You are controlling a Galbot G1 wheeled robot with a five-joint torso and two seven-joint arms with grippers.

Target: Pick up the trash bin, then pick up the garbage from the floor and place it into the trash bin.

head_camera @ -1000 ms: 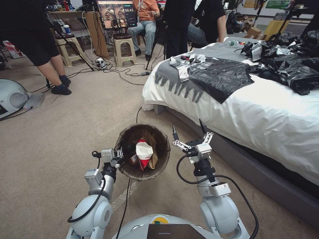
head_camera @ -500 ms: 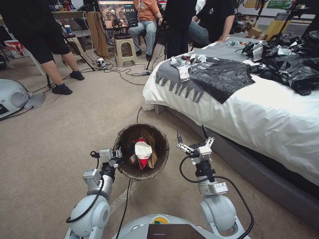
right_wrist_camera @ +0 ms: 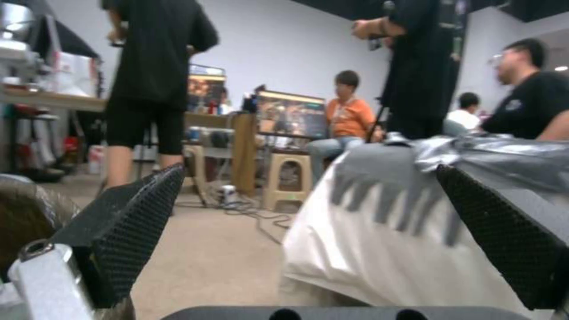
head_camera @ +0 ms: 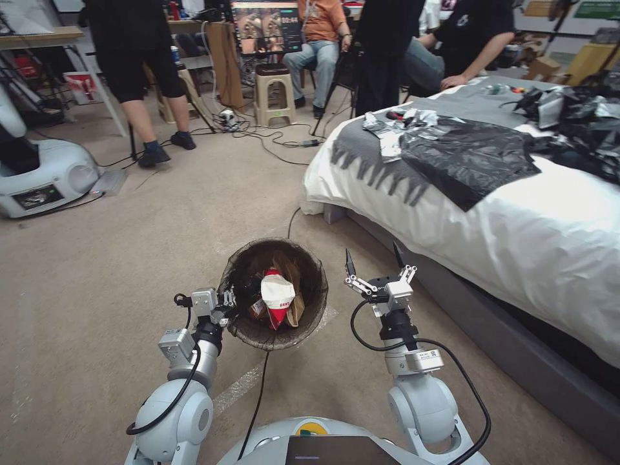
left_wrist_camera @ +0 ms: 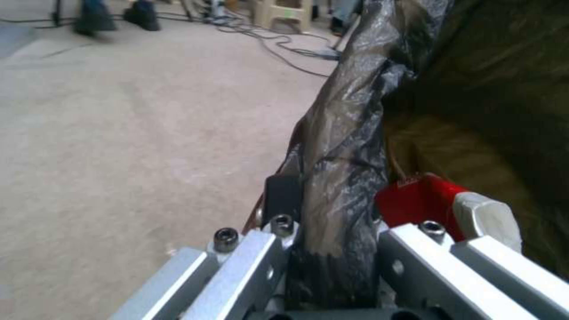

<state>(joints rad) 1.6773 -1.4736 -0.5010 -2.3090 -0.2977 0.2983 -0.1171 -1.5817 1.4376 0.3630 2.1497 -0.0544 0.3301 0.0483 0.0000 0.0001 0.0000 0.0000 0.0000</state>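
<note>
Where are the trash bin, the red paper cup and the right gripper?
trash bin (head_camera: pixel 311 309): head view, lined rim.
red paper cup (head_camera: pixel 278 298): head view, white and red side, inside the bin.
right gripper (head_camera: pixel 372 259): head view, midway between open fingertips.

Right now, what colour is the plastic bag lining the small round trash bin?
Dark brown-black, glossy. The bag liner shows best in the left wrist view.

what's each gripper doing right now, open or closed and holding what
Left gripper: closed on the rim of the trash bin, holding it.
Right gripper: open, holding nothing, beside the bin.
</note>
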